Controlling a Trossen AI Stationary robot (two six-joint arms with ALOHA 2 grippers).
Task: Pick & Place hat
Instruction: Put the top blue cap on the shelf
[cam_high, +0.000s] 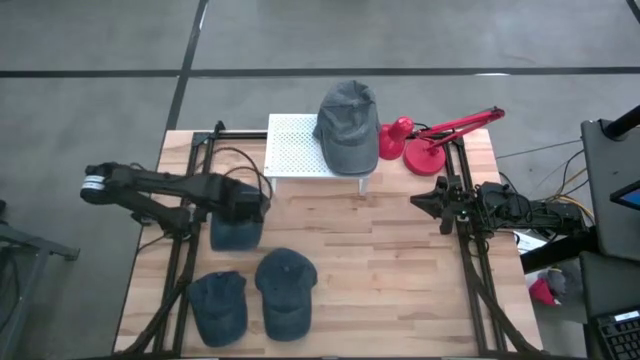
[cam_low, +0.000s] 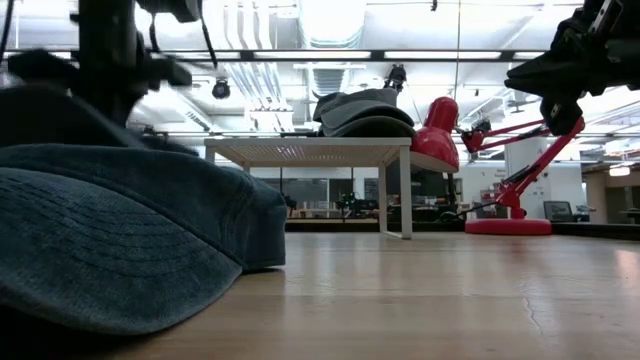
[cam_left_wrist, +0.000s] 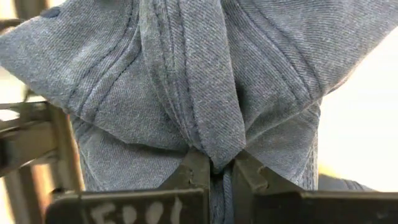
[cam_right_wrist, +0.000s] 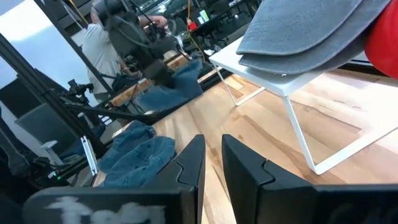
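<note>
The light wooden table (cam_high: 380, 270) carries a small white perforated stand (cam_high: 295, 150) at its far edge, and a grey cap (cam_high: 348, 125) sits on that stand's right end. Just right of the stand is a red desk lamp (cam_high: 425, 140). Nearer the front, left of centre, two dark blue caps (cam_high: 285, 292) lie side by side on the wood.

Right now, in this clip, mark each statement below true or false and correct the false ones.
1. The left pincer is shut on a blue hat. True.
2. The white rack is bare. False: a grey hat lies on it.
3. Two more blue hats lie on the table's near part, one beside the other. True.
4. The right pincer holds a hat. False: it holds nothing, its fingers slightly apart above the table.
5. The red lamp stands at the left arm's side. False: it stands beside the rack, on the right arm's side.
</note>
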